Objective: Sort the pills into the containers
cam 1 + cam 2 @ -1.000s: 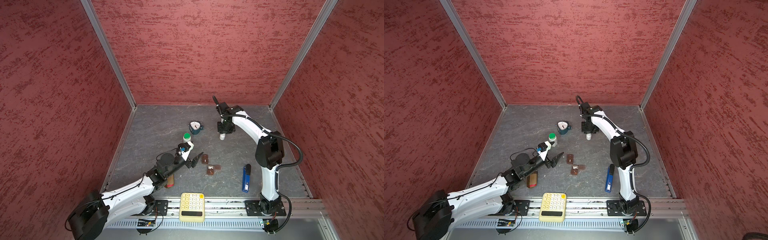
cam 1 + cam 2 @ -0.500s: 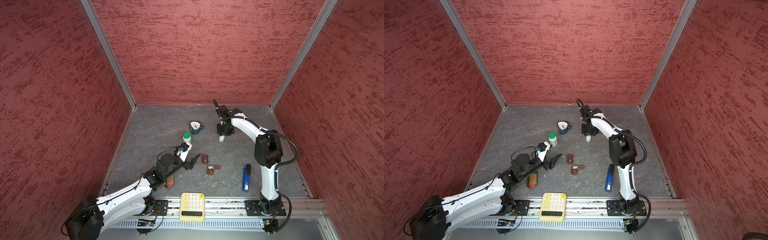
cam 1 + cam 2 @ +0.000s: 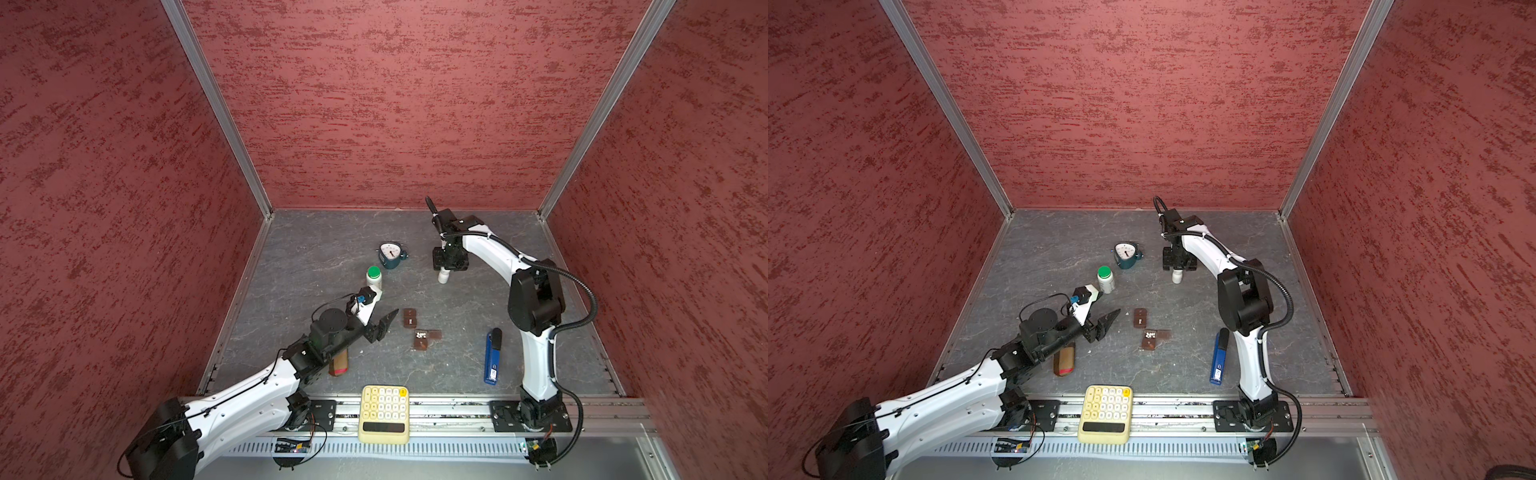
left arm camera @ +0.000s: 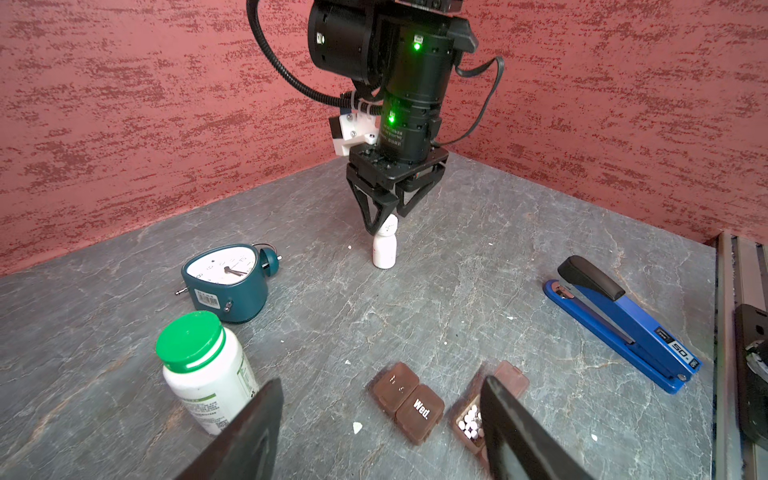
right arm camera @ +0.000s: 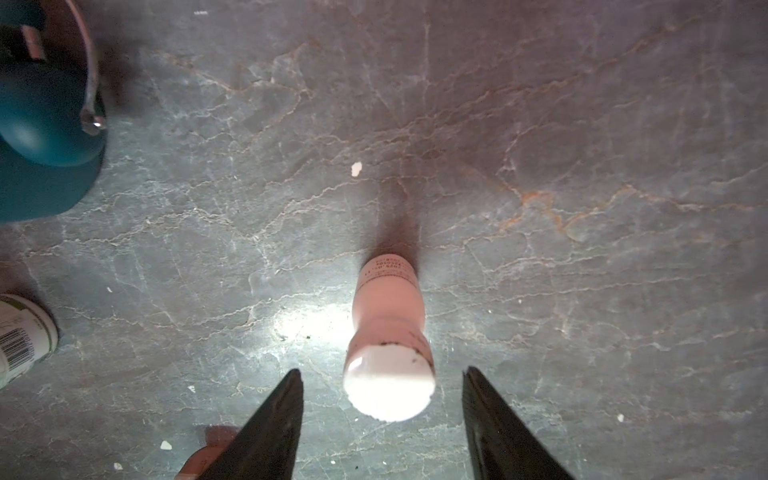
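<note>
Top view: left gripper (image 3: pixel 384 323) just beside the containers (image 3: pixel 409 317), the nearer arm; right gripper (image 3: pixel 445 268) well beyond them, over the small white bottle (image 3: pixel 444 276).
Left wrist: jaws wide, empty; containers straight ahead, pills (image 4: pixel 471 419) in the open cell.
Right wrist: jaws wide astride the bottle's cap, not touching.

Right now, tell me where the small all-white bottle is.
In both top views the small white bottle stands upright toward the back of the table, right of the teal alarm clock, directly under the open right gripper.
</note>
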`<state>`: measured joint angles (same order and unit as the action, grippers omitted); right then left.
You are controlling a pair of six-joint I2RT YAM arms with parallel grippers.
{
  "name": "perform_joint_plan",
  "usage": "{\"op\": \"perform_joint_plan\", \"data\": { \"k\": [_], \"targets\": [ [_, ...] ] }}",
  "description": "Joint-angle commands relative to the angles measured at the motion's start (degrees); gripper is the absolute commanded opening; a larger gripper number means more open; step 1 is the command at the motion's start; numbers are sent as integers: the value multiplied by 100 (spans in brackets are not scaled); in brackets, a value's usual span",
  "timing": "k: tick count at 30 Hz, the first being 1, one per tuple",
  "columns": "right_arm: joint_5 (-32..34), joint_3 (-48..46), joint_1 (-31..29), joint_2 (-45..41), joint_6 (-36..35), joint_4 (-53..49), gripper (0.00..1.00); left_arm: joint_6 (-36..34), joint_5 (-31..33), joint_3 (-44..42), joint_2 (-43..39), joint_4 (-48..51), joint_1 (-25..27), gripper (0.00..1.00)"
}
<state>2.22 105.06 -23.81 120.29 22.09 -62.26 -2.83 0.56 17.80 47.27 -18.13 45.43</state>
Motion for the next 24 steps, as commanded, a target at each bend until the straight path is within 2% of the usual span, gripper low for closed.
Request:
{"op": "perform_joint_plan", "data": {
  "k": [1,5,9,12,15,18,22,24],
  "targets": [
    [99,160,35,-500,87,-146,66,229,46,145,-74,297,44,73],
    [1,-446,19,-1258,357,53,67,648,7,188,-72,551,57,67],
    [-64,-1755,-46,-2432,802,587,65,1349,-36,275,-25,994,78,62],
    [-157,-2800,-192,-3304,1137,986,62,1829,203,454,226,1456,233,57],
    [-250,-3697,-439,-4115,1588,1319,53,2113,527,677,638,1777,563,56],
    [-465,-4540,-776,-4595,2005,1540,45,2476,546,856,1132,1839,760,54],
    [-620,-5458,-1261,-4872,2560,1930,32,3120,386,1051,1754,1825,862,52],
    [-735,-5856,-1424,-4850,2768,2254,24,3367,246,1105,2045,1727,891,46]
  ]
}}
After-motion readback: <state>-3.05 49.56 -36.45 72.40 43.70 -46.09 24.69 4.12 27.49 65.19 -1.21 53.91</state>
